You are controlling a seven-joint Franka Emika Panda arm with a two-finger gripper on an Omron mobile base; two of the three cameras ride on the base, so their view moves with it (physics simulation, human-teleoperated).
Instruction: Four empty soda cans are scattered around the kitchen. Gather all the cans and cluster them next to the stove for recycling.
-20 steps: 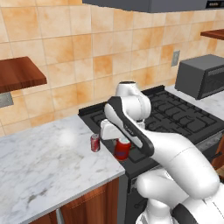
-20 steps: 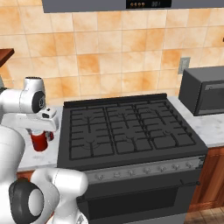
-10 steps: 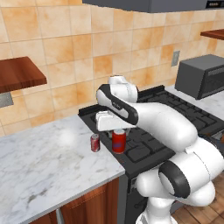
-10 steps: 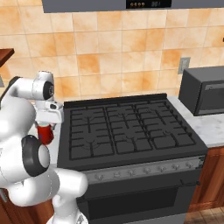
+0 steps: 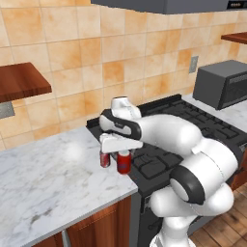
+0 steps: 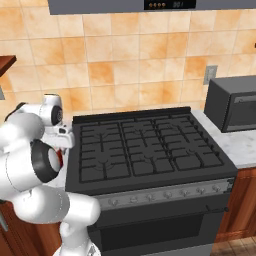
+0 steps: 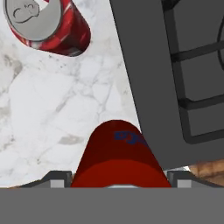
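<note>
Plainly, 1 red soda can stands on the marble tabletop left of the stove; the end effector holds another in the air.

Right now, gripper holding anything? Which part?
The gripper straddles the plain red soda can, a finger on each side of its body, can held above the marble counter beside the stove.

Tan tiled wall behind a white-grey marble worktop. A wood shelf hangs at left. Reddish-brown cabinets stand below; plank floor at lower right. A grey outlet sits on the wall.
</note>
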